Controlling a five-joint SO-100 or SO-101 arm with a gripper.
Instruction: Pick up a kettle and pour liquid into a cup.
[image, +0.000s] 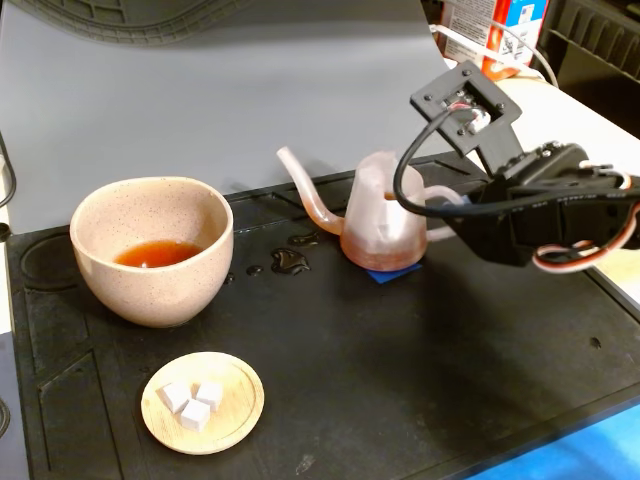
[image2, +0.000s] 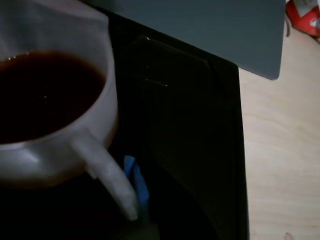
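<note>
on mat (image: 400, 380), kettle (image: 383, 215) spout points left

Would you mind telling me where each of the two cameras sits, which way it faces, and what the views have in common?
Fixed view: stands in front of the black mat, raised, looking down and across at the cup, wooden dish and kettle; the arm enters from the right.
Wrist view: rides on the arm, looking steeply down into the kettle at its dark liquid and handle; none of the hand shows clearly.
Shared: the kettle, the blue marker beneath it, and the mat.
</note>
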